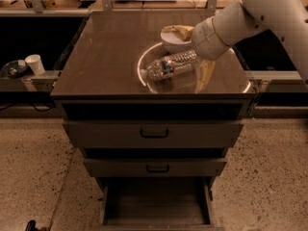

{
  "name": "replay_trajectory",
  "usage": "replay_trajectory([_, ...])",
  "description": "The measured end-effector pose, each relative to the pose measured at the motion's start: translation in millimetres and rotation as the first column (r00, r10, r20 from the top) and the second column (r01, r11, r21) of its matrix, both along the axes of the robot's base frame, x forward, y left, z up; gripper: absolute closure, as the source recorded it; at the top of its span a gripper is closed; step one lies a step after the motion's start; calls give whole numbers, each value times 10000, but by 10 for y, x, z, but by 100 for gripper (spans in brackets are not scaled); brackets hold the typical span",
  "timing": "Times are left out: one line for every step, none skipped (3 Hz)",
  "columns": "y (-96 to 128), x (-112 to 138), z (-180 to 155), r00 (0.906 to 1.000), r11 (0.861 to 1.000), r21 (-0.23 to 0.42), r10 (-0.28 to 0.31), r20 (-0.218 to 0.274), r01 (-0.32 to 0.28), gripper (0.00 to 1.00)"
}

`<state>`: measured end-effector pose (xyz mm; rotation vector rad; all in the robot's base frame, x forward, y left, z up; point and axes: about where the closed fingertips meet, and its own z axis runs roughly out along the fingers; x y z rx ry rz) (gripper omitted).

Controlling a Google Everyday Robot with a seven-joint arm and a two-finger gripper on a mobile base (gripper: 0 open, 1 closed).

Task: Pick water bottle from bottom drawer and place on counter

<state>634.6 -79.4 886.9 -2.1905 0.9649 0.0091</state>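
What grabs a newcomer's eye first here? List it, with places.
The white robot arm reaches in from the upper right, its gripper at the base end of the water bottle. The bottle is turned sideways over the bright ring reflection on the counter, with a white bowl just behind it. At the foot of the cabinet, the bottom drawer stands pulled open.

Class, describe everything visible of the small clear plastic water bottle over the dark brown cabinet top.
The small clear ribbed plastic water bottle has a dark label band and white cap. It lies nearly on its side, cap lower left, over the glossy dark brown counter. Its base end meets the robot's gripper, in front of a white bowl.
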Motion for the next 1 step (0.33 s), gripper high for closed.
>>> replay_trajectory([0, 0, 0, 10000, 10000, 0, 0, 0, 0, 0])
